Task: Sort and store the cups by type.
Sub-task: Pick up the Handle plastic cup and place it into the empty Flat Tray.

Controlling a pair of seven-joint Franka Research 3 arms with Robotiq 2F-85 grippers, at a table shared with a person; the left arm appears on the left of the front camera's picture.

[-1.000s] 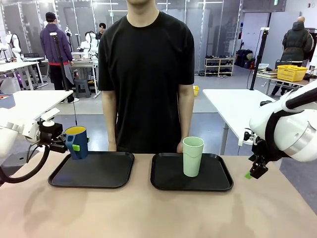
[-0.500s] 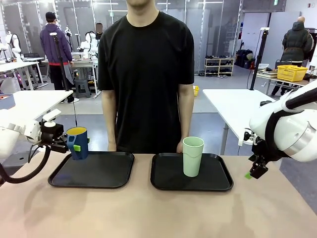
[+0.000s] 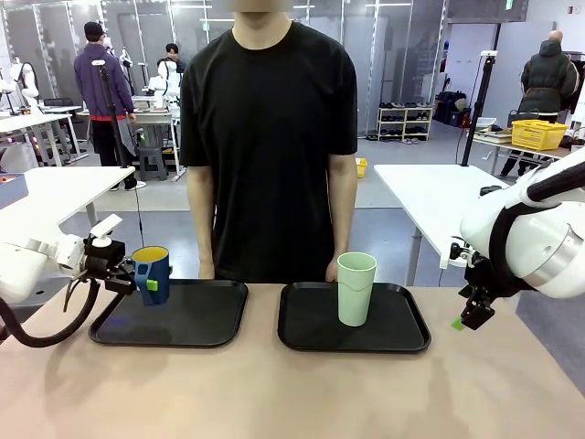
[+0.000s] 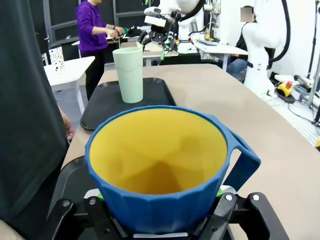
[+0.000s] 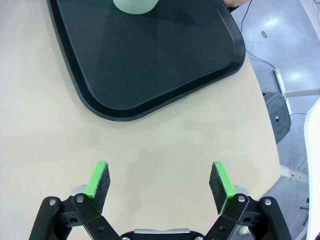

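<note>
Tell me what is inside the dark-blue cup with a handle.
The dark-blue cup with a handle shows a bare yellow-orange inside, no contents. The left gripper covers its lower outside.

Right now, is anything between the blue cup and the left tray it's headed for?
Nothing visible. The left gripper holds the blue cup just above the left tray, whose surface is bare. The green cup stands on the right tray.
</note>
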